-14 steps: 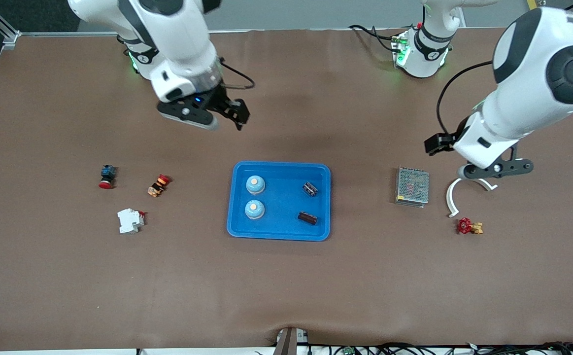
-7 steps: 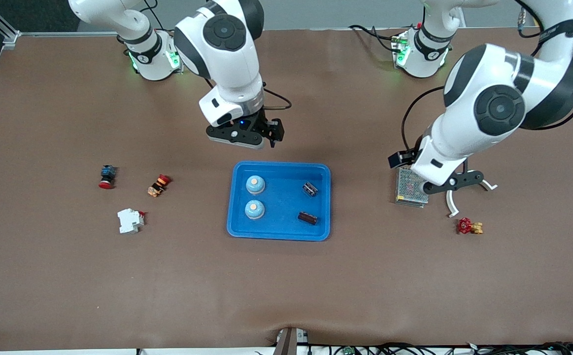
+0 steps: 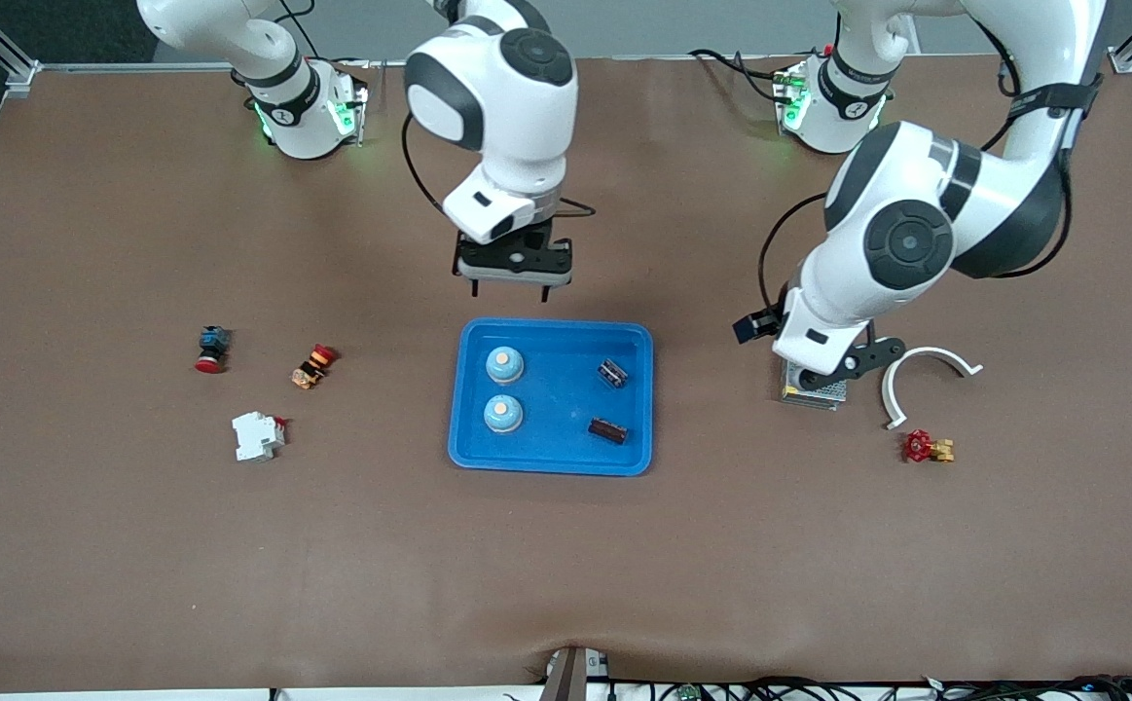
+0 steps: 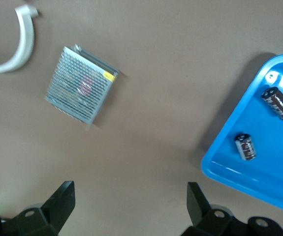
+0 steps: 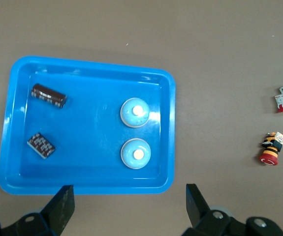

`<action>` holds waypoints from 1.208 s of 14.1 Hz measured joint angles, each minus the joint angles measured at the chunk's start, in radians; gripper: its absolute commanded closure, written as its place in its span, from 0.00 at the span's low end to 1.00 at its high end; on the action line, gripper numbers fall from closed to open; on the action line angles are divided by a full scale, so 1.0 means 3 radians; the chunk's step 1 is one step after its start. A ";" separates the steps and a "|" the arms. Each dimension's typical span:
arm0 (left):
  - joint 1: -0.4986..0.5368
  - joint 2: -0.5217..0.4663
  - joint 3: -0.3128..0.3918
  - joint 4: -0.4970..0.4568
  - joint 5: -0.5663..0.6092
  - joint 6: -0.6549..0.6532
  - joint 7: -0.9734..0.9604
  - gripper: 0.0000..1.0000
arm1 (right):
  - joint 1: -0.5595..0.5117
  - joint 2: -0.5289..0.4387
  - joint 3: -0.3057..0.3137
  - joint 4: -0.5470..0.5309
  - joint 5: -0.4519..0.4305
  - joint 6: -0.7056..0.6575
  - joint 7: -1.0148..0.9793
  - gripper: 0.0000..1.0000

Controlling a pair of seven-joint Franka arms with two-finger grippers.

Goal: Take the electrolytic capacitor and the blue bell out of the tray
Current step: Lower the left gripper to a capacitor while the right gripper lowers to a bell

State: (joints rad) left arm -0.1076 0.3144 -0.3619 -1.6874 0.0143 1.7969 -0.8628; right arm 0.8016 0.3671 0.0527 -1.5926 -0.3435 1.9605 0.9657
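In the blue tray (image 3: 468, 443) on the desk (image 3: 566, 565), two bells (image 3: 504, 365) lie toward the right arm's end and two capacitors (image 3: 608, 430) toward the left arm's. The right gripper (image 3: 510, 289) hovers just off the tray's rim, fingers released; the left gripper (image 3: 823, 382) is over the mesh-covered power supply (image 4: 81, 84) beside the tray, fingers spread, holding nothing.

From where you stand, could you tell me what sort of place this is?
Probably a robotics lab workbench: a brown-covered table, a blue tray holding bells and capacitors, and scattered electrical parts such as a mesh-cased power supply and a circuit breaker.
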 measured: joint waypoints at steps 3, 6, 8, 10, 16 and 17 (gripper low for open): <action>-0.0203 0.0226 -0.0002 -0.0081 -0.0023 0.0361 -0.0563 0.00 | -0.0134 0.0019 -0.0064 0.0038 0.0493 0.0033 -0.0029 0.00; -0.0413 0.0516 -0.0001 -0.0087 0.0019 0.0773 -0.1125 0.00 | -0.0447 0.0018 -0.0084 0.0155 0.0992 0.0037 -0.0250 0.00; -0.0545 0.0666 -0.0001 -0.0085 0.0065 0.1071 -0.1512 0.08 | -0.0471 0.0019 -0.0076 0.0166 0.1045 0.0042 -0.0295 0.00; -0.0664 0.0779 -0.0001 -0.0079 0.0158 0.1293 -0.1812 0.11 | -0.0444 0.0026 -0.0059 0.0165 0.1074 0.0048 -0.0293 0.00; -0.0826 0.1212 0.0003 0.0106 0.0631 0.1578 -0.2363 0.20 | -0.0427 0.0134 -0.0056 0.0038 0.1076 0.0354 -0.0293 0.00; -0.0832 0.1272 0.0004 0.0131 0.0662 0.1624 -0.2364 0.21 | -0.0420 0.0175 -0.0055 -0.0036 0.1076 0.0527 -0.0295 0.00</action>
State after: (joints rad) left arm -0.3573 0.6959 -0.3607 -1.6479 0.2129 2.2841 -1.5721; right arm 0.6756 0.4196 0.0362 -1.6034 -0.0209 2.1187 0.8774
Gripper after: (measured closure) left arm 0.198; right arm 0.000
